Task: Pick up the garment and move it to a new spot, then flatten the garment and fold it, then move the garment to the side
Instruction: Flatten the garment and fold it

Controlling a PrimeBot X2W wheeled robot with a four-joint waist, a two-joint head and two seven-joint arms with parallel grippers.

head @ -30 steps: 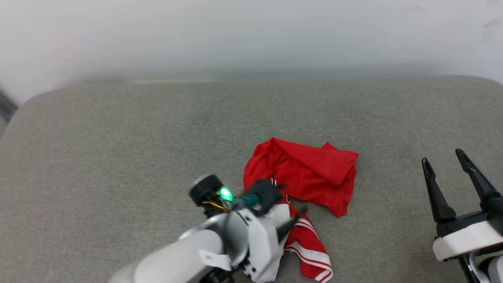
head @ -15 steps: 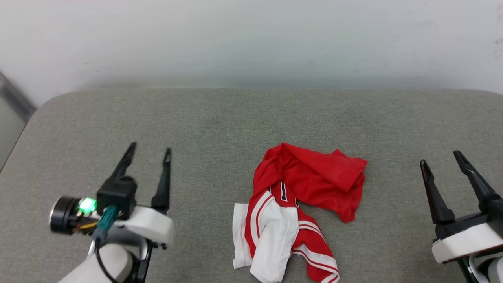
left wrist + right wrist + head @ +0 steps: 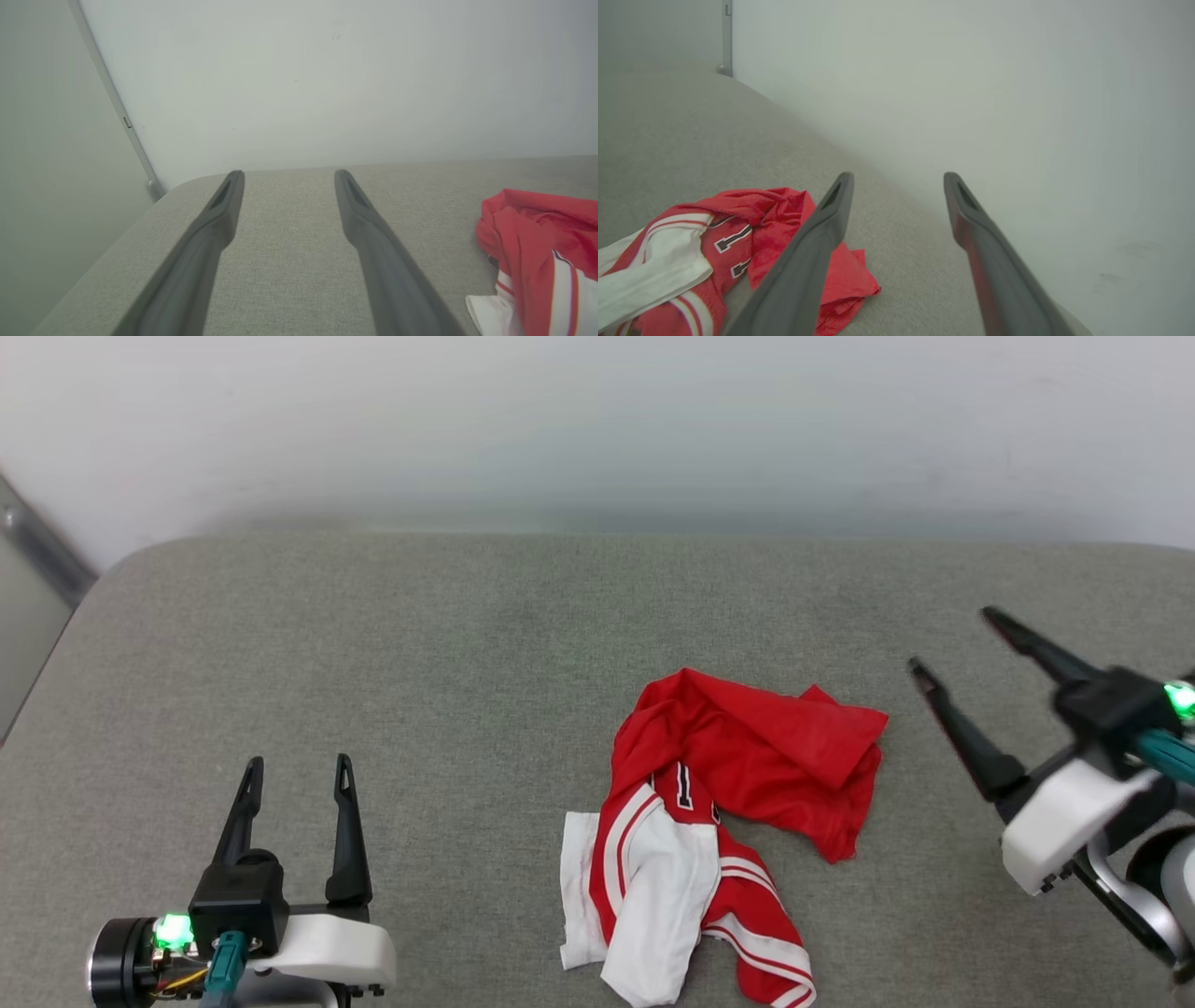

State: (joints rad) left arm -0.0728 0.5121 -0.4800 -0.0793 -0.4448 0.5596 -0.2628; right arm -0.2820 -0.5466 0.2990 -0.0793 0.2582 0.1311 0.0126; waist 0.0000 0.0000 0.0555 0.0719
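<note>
Right gripper point(image 3: 951, 638) hovers right of crumpled garment point(image 3: 747, 756).

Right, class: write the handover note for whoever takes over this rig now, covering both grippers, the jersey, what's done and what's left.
Left gripper: open, empty, at the lower left, apart from the garment.
Right gripper: open, empty, at the right, angled inward, not touching it.
Garment: crumpled heap on the grey padded surface, white sleeve nearest the robot.
Done: the left gripper, over the garment a second ago, has drawn back; nothing flattened or folded.
Left: flatten, fold, move aside.
</note>
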